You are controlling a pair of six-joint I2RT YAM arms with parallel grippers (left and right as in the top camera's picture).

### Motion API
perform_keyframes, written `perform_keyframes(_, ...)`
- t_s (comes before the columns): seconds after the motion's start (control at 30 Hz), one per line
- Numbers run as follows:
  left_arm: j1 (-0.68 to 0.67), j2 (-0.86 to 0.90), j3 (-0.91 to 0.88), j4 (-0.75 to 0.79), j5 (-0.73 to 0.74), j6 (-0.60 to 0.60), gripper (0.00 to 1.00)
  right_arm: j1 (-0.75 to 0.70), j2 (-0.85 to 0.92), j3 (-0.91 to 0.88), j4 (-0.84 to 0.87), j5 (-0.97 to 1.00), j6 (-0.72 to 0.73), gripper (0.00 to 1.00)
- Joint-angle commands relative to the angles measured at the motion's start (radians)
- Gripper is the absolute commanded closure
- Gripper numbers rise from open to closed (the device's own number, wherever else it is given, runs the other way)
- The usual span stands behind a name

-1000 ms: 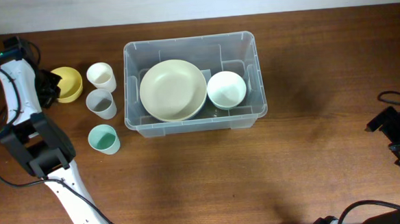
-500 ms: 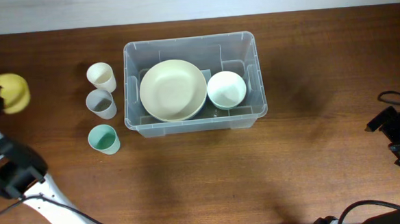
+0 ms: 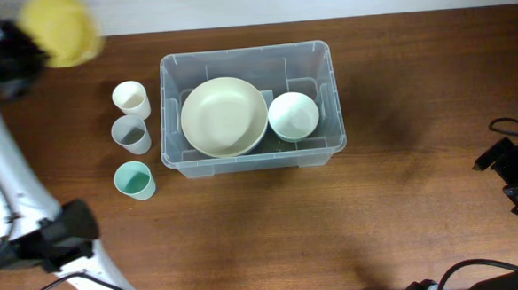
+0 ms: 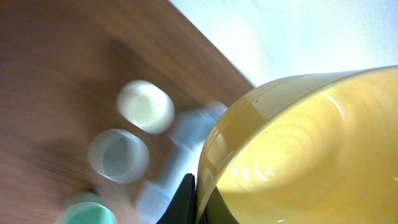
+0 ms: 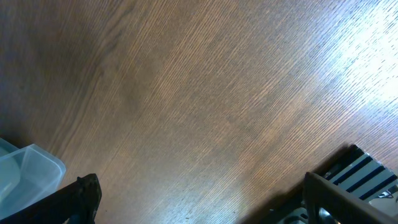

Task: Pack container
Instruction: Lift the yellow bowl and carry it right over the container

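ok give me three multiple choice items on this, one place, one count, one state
1. Where do the cups stand?
A. in the container
B. right of it
C. left of it

2. How many bowls lie in the container?
A. one
B. two
C. three

3. What is the left gripper doing?
A. shut on the yellow bowl
B. open over the cups
C. open and empty

Answers:
1 C, the three cups line up outside the container's left wall.
2 B, a large bowl and a small bowl sit side by side inside.
3 A, the left wrist view shows the fingers clamped on the yellow bowl's rim.
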Motion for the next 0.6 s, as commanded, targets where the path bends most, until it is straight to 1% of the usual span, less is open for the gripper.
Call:
perform_keyframes(0.0,-0.159,-0.010,0.004,-0.027,0.035,0.141,0.99,-0.003,-0.002,-0.001,0.003,-0.005,0.007,0.01)
perform_keyframes(0.2,-0.449,0.019,-0.051,-0.012,-0.072,0.151,0.99,-0.003,-0.002,-0.001,0.003,-0.005,0.007,0.01)
perform_keyframes(0.37,-0.637,0.066,-0.096,0.020,-0.154,0.150,0.99,-0.003,-0.002,-0.001,0.003,-0.005,0.007,0.01)
perform_keyframes(0.47,-0.715,0.114,-0.101,0.035,-0.185,0.150,0.99,-0.003,-0.002,-0.001,0.003,-0.005,0.006,0.01)
perform_keyframes(0.57,-0.766,0.174,-0.101,0.058,-0.227,0.122,0.99,-0.003,-0.002,-0.001,0.003,-0.005,0.007,0.01)
